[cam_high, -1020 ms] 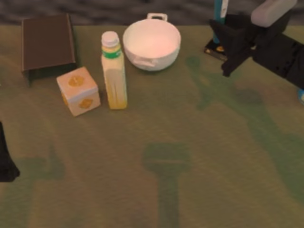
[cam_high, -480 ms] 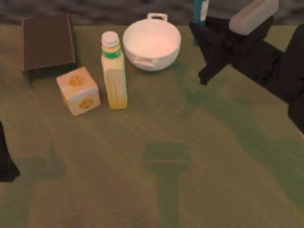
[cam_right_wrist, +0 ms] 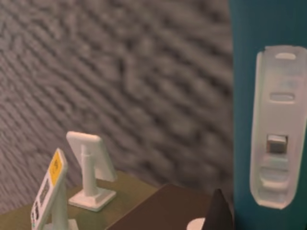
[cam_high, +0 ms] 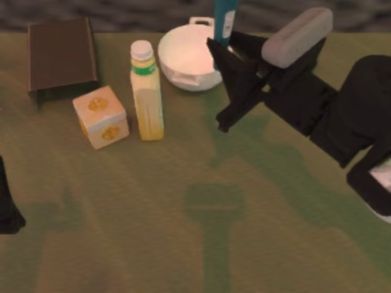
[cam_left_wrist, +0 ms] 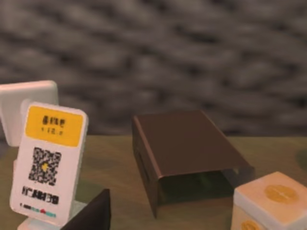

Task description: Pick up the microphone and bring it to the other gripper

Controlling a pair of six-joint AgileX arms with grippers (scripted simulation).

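Observation:
The microphone hangs upright above the table's back edge, in front of the white bowl's right edge; its top runs out of the top view. In the right wrist view the microphone fills the side as a teal handle with a white button strip. My right gripper is shut on it, and one black fingertip shows beside the handle. The other gripper, my left gripper, is parked at the table's left edge, open, with one dark finger in its wrist view.
A white bowl, a yellow bottle, a white cube with yellow marks and a brown box stand across the back left. A QR-code stand and a white stand are beyond them.
My right gripper has carried the microphone leftward along the back of the table, from the far right to over the bowl's right edge. The left arm has stayed still.

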